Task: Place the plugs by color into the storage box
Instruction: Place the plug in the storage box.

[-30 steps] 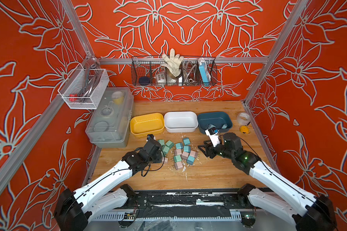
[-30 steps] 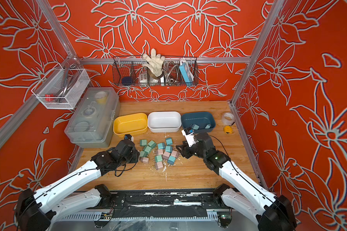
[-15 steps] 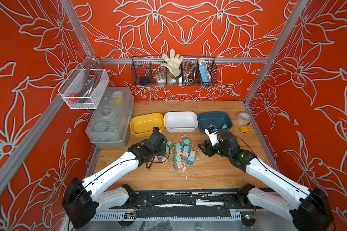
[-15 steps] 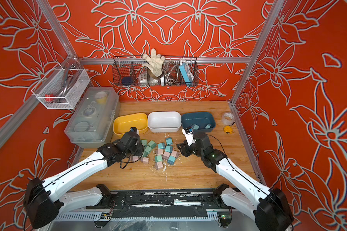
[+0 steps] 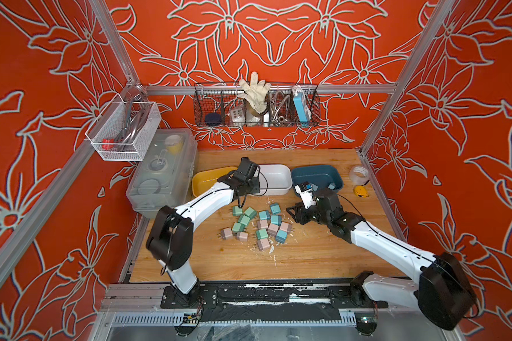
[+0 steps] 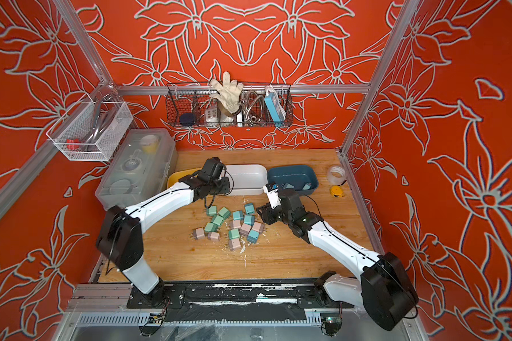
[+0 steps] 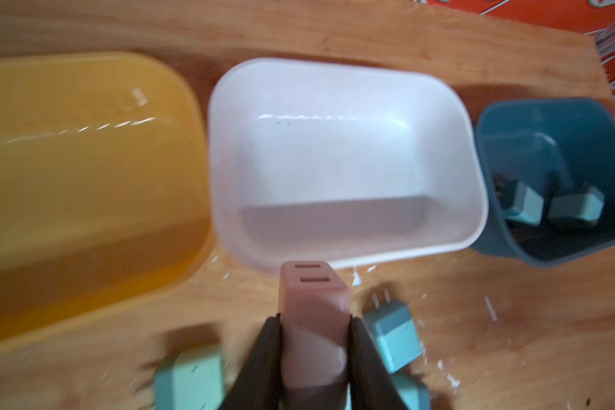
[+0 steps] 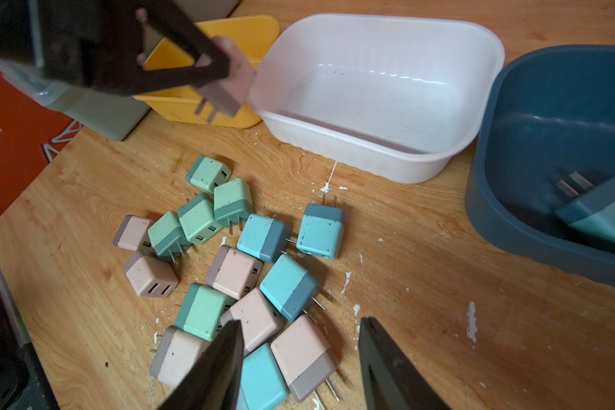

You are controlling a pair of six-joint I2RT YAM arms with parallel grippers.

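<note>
The left tool (image 7: 315,321) pinches a pink plug (image 7: 313,301) clear of the surface (image 7: 476,319). Just beyond its tip lies the white bin (image 7: 334,159). The right tool (image 8: 300,321), spread, hangs over the loose plugs (image 8: 235,269). Farther ahead, the blue bin (image 8: 547,106) holds blue plugs (image 8: 604,213).

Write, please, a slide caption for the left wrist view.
Left gripper shut on a pink cube-shaped plastic plug, facing the empty white plastic tub beside a yellow plastic tub.
</note>
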